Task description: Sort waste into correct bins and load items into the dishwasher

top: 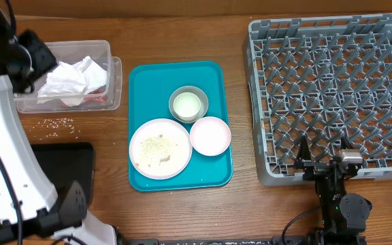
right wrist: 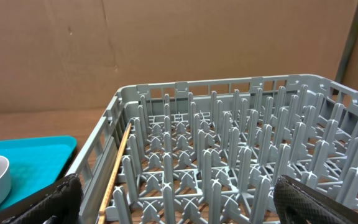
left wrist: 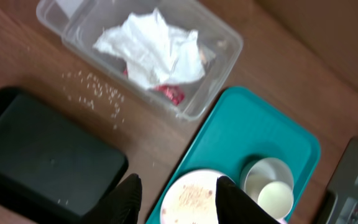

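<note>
With the crumpled white paper napkin binned in the clear rectangular plastic tub, the left claw hung half-open and empty, the right claw wide.

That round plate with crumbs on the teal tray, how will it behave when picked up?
The plate looks rigid and smooth, so it may slip in a grip. It lies flat on the teal tray, so its low rim seems hard to get under. Tilted, its crumbs would likely slide off.
</note>
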Tool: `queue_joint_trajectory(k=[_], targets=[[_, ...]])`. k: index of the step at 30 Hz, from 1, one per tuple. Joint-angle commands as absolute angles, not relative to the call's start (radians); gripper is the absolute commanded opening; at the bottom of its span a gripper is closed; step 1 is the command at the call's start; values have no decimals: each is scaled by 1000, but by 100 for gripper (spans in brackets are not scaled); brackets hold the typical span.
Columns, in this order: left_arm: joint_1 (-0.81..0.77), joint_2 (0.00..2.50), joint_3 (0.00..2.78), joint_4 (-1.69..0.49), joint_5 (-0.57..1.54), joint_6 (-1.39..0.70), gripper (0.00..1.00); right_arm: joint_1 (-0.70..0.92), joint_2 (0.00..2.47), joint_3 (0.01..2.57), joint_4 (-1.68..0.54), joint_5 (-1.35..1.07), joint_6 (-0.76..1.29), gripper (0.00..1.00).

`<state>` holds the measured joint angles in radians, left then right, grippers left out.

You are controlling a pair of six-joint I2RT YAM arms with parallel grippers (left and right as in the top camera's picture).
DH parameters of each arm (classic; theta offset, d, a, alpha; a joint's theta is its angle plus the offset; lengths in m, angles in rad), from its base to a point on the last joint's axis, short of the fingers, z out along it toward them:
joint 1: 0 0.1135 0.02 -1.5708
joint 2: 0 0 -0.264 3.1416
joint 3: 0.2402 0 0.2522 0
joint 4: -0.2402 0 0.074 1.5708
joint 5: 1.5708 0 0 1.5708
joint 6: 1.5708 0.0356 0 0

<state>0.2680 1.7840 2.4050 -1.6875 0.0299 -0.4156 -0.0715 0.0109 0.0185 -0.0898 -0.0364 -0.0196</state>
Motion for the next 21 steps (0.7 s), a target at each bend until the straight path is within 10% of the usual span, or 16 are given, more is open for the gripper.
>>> queue_joint_trajectory(k=[1, 21], targets=[[258, 1699, 2252, -1690, 68, -392, 42, -74, 3, 8, -83, -30, -23, 100], [213, 1610, 1854, -1570, 4, -425, 64, -74, 3, 8, -84, -30, -23, 100]])
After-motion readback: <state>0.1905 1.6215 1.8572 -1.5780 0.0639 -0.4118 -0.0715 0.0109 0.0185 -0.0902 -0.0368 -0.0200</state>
